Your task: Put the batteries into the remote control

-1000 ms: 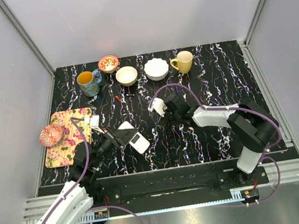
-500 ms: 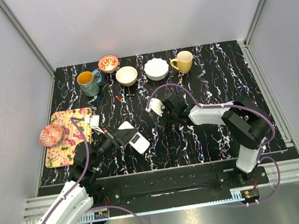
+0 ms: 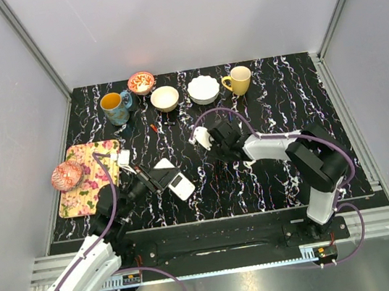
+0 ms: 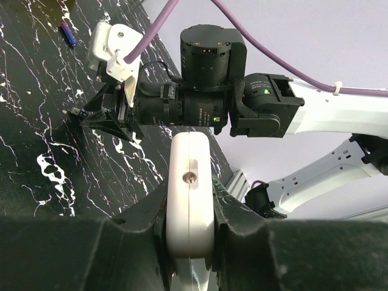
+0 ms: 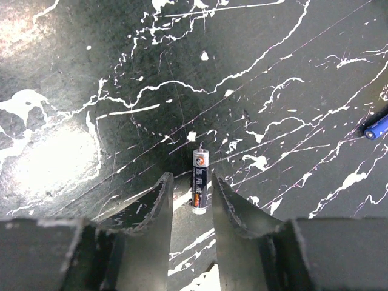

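My left gripper (image 4: 190,211) is clamped on the remote (image 4: 190,173), holding it over the near-left part of the table (image 3: 276,104), close to the near edge. What I see of it is white, with a small screw and a slot. I can't see whether the battery bay is open. Toward the table's middle, my right gripper (image 5: 191,179) has its jaws parted astride a battery (image 5: 200,180) that seems to lie on the surface, unpinched. I judge the step to be fetching that battery. Next I should close squarely on it, lift, and carry it to the remote.
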